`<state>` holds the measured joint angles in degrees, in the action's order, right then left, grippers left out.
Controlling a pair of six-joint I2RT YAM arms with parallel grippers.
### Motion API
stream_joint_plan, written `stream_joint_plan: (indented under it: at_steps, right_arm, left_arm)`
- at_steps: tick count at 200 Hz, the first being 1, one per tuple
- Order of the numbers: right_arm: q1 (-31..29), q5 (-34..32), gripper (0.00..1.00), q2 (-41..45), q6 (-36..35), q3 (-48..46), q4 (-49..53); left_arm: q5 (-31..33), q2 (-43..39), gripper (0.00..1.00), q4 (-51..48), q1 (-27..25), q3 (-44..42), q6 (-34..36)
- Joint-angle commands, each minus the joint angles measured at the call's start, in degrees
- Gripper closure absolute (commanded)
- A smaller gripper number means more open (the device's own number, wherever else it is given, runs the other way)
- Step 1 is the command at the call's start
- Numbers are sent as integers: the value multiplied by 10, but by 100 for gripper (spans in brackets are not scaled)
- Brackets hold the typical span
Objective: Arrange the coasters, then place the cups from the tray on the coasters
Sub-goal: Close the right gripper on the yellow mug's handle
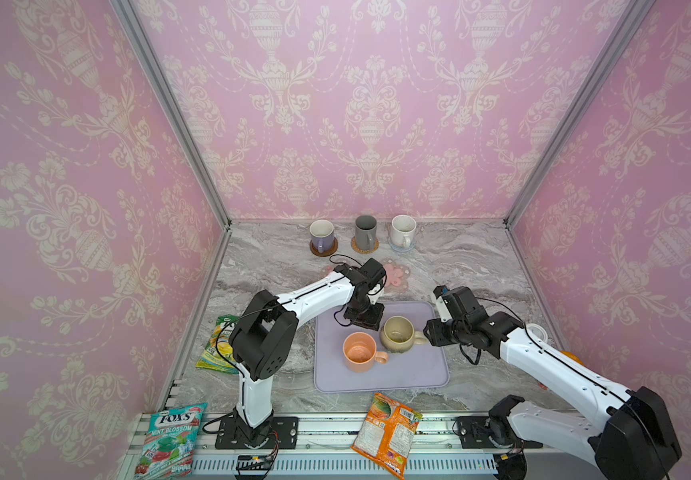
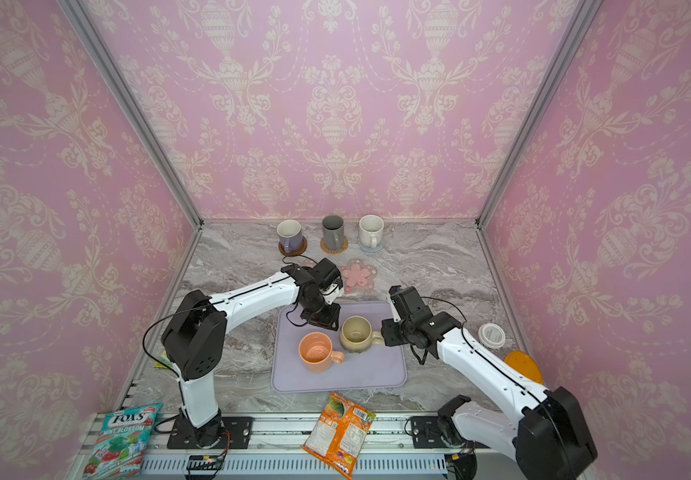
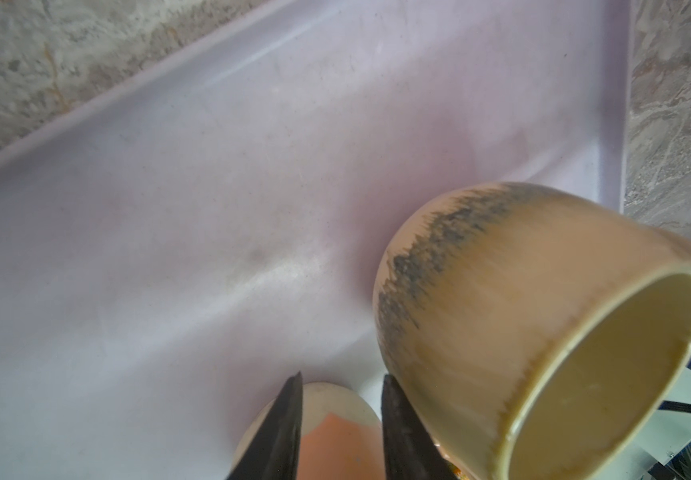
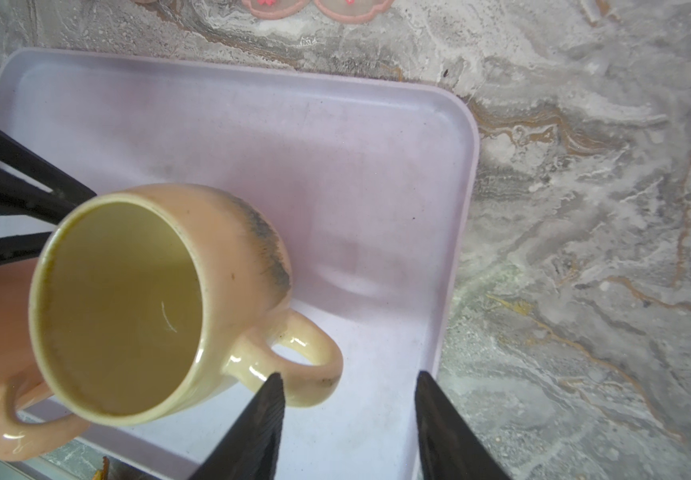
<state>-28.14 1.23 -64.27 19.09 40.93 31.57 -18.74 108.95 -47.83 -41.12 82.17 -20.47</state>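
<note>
On the lavender tray (image 1: 410, 374) stand a peach cup (image 1: 360, 353) and a rounded beige-olive cup (image 1: 397, 334). My left gripper (image 1: 370, 326) hangs over the tray's far side; in the left wrist view its jaws (image 3: 341, 378) stand apart, holding nothing, with the peach cup (image 3: 335, 440) showing past them. My right gripper (image 1: 426, 332) is open beside the beige cup's handle (image 4: 314, 365), one fingertip against it. At the back, lavender (image 1: 321, 235), dark grey (image 1: 365, 232) and white (image 1: 402, 230) cups sit on round coasters. A pink-flower coaster (image 1: 397, 272) lies bare; another (image 1: 327, 270) is partly hidden by my left arm.
A Fox's mint bag (image 1: 169, 436) and an orange snack bag (image 1: 385, 436) lie at the front rail. A yellow-green packet (image 1: 219, 345) sits left of the tray. A white-lidded paper cup (image 2: 492, 334) and an orange-lidded container (image 2: 524, 365) stand at the right wall.
</note>
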Motion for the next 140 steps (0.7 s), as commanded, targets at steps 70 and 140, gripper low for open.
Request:
stream_joint_plan:
  at_steps: [70, 140]
  right_arm:
    - [-2, 1, 48, -49, 3, 14, -19]
    - [-30, 52, 48, 4, 10, -23, 1]
  left_arm:
    - [17, -32, 65, -1, -4, -21, -1]
    - [17, -38, 65, 3, -5, -24, -4]
